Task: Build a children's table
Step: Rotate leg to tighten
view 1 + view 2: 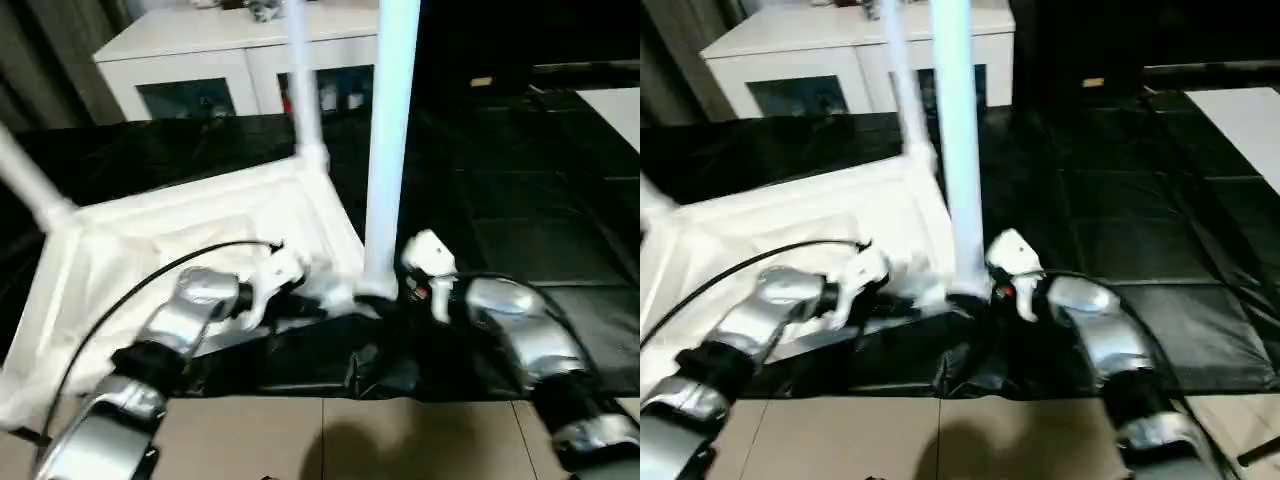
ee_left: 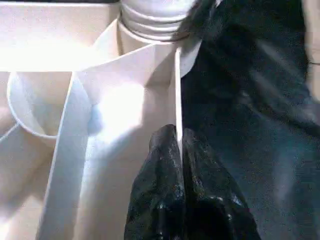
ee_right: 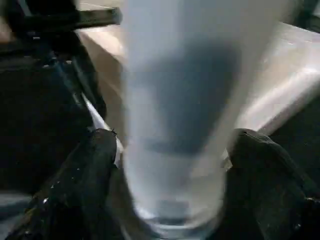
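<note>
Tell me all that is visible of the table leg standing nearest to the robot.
The nearest leg is a long white plastic-looking tube, upright, its lower end seated in the corner socket of the upside-down tabletop. The right gripper has a black finger on each side of its base; contact is unclear.

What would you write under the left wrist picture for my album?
The left hand pinches a thin rib of the upside-down white table beside a screwed-in leg.

White cabinet (image 1: 200, 60), black table cover (image 1: 500, 230)
</note>
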Tool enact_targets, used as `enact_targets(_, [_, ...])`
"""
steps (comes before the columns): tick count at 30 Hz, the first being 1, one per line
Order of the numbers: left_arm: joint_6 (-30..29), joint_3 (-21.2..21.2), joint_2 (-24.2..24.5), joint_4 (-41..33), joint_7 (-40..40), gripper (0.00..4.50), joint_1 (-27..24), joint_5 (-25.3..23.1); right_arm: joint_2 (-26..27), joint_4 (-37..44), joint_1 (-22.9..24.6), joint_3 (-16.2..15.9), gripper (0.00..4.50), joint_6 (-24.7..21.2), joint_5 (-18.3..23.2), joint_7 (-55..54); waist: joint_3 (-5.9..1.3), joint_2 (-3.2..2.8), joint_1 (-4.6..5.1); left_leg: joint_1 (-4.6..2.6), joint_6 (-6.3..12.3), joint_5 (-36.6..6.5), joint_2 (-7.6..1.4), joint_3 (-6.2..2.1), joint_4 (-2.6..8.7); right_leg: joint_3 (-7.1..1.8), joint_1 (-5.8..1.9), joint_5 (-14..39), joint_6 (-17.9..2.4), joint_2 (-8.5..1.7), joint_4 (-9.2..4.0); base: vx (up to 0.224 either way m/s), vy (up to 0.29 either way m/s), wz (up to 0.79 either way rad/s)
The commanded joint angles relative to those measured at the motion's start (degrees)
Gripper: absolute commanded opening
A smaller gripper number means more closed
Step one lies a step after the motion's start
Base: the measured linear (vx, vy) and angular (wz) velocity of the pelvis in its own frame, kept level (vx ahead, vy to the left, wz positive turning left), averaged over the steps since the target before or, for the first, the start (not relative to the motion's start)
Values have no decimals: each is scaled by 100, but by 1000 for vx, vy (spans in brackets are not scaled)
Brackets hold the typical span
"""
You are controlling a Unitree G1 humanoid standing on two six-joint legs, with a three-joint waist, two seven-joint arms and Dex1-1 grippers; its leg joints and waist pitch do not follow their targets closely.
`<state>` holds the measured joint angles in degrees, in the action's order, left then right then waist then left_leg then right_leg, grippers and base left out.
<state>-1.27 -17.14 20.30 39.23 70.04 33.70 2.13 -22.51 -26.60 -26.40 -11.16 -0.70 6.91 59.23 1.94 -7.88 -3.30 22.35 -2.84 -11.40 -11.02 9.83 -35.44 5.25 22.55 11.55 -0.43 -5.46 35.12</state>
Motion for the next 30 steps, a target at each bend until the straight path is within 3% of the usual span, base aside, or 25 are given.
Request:
enact_targets(1, [-42, -112, 67, -217, 298, 0, -32, 26, -22, 225, 40, -84, 379, -117, 144, 229, -362, 47, 21, -96, 777, -968, -241, -75, 430, -233, -288, 232, -1523, -310, -335, 0, 0, 0])
enact_targets(2, [-131, -98, 141, -359, 447, 0, -87, 110, -136, 325, 55, -196, 379, -247, 205, 554, -365, 75, 12, -100, 675, -1038, -238, -77, 442, -241, -305, 293, -1517, -312, -331, 0, 0, 0])
enact_targets(5, [-138, -90, 189, -406, 497, 0, -118, 136, -229, 375, 55, -308, 379, -306, 167, 817, -359, 73, 16, -85, 643, -1024, -231, -74, 441, -245, -300, 315, -1490, -318, -340, 0, 0, 0])
enact_targets(7, [-150, -81, 208, -431, 515, 0, -131, 139, -239, 407, 54, -308, 379, -354, 168, 863, -362, 107, 11, -73, 646, -921, -218, -69, 431, -248, -304, 295, -1467, -324, -343, 0, 0, 0])
enact_targets(14, [-194, -34, 207, -491, 505, 0, -153, 125, -201, 187, -82, -383, 379, -359, 40, 828, -370, 101, 6, -74, 674, -780, -217, -72, 419, -244, -293, 290, -1447, -320, -333, 0, 0, 0])
enact_targets(24, [-200, -27, 196, -511, 476, 0, -174, 105, -157, 56, -146, -434, 291, -374, -73, 744, -380, 104, 2, -82, 684, -714, -215, -70, 408, -243, -291, 228, -1453, -319, -328, 0, 0, 0])
enact_targets(30, [-198, -34, 198, -507, 412, 0, -187, 58, -99, 7, -137, -425, 269, -342, -134, 636, -374, 112, 5, -75, 700, -718, -211, -70, 407, -240, -297, 289, -1442, -319, -330, 0, 0, 0])
